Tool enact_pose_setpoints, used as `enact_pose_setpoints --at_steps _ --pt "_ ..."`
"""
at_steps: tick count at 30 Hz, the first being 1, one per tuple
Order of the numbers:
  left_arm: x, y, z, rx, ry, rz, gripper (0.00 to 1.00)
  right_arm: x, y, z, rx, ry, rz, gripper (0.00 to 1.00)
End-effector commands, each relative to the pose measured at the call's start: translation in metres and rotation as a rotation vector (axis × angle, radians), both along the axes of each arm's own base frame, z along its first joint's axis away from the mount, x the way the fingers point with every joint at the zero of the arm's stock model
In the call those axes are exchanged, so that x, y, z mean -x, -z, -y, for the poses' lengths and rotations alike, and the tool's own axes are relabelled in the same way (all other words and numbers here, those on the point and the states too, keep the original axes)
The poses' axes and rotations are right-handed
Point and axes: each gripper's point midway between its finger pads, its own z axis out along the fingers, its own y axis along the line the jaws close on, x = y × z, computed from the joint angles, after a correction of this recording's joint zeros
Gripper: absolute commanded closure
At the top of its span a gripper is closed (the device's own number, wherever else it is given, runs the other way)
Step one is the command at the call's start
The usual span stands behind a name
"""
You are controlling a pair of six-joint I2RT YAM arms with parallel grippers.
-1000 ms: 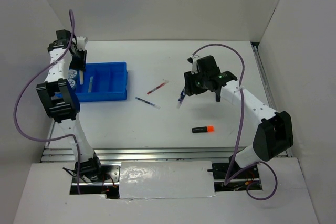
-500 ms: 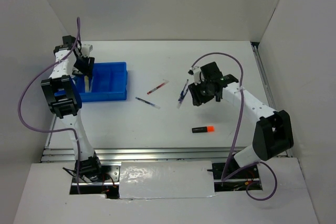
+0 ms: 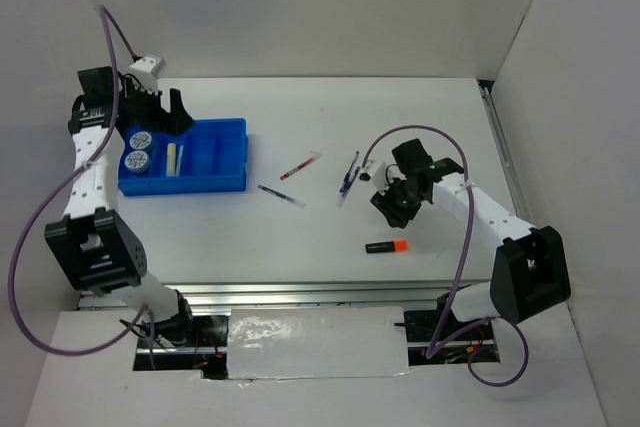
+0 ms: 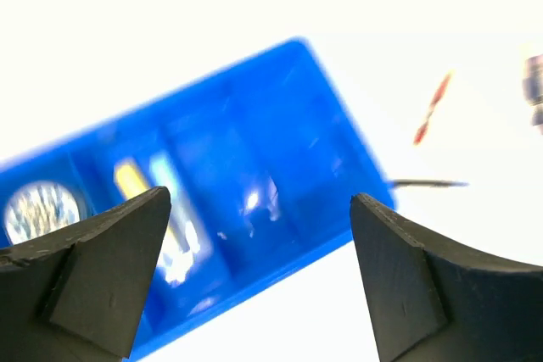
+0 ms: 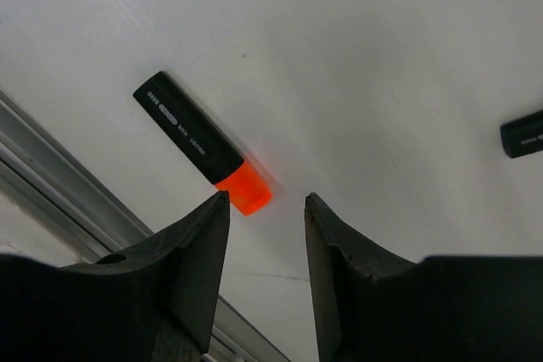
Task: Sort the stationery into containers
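The blue tray point(image 3: 225, 152) sits at the table's left. It holds two round pots point(image 3: 137, 149), a cream bar point(image 3: 172, 159) and a pale blue bar point(image 3: 181, 159). My left gripper point(image 3: 178, 112) hovers wide open and empty above the tray's far edge. The left wrist view shows the tray point(image 4: 280, 125) between the open fingers. A red pen point(image 3: 300, 166), a dark thin pen point(image 3: 281, 196) and a blue pen point(image 3: 350, 175) lie mid-table. A black highlighter with an orange cap point(image 3: 387, 246) lies nearer. My right gripper point(image 3: 390, 209) hangs open just above it. Its fingertips point(image 5: 219, 205) are still clear of the cap point(image 5: 244, 192).
A metal rail point(image 5: 59, 184) runs along the table's near edge, close in front of the highlighter. The black end of another item point(image 5: 522, 133) shows at the right edge of the right wrist view. White walls enclose the table on three sides.
My left gripper has opened wide and drawn back from inside the tray; the bars lie in it and the pots now show. My right gripper moved from the blue pen to the highlighter.
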Motion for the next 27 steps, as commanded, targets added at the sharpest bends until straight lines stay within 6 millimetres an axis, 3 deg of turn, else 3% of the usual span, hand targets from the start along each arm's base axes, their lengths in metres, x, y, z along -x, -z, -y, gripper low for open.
enact_pose_setpoints --at_steps 1,5,10,15,19,27 --pt "-0.002 -0.047 0.028 0.077 0.123 0.207 0.01 0.018 0.011 0.004 0.042 -0.124 -0.033 0.52" --pt "0.007 -0.076 0.037 0.100 0.127 0.283 0.01 0.033 0.025 0.009 0.081 -0.186 -0.058 0.47" --pt "0.030 -0.091 0.052 0.070 0.225 0.329 0.01 0.043 0.036 0.014 0.135 -0.254 -0.089 0.44" --pt "0.050 -0.080 0.076 0.067 0.321 0.286 0.01 0.045 0.043 0.018 0.159 -0.288 -0.101 0.42" --pt "0.062 -0.068 0.084 0.030 0.322 0.290 0.01 0.047 0.052 0.020 0.183 -0.306 -0.122 0.41" --pt "0.077 -0.055 0.112 -0.060 0.398 0.301 0.01 0.043 0.064 0.020 0.219 -0.335 -0.126 0.45"
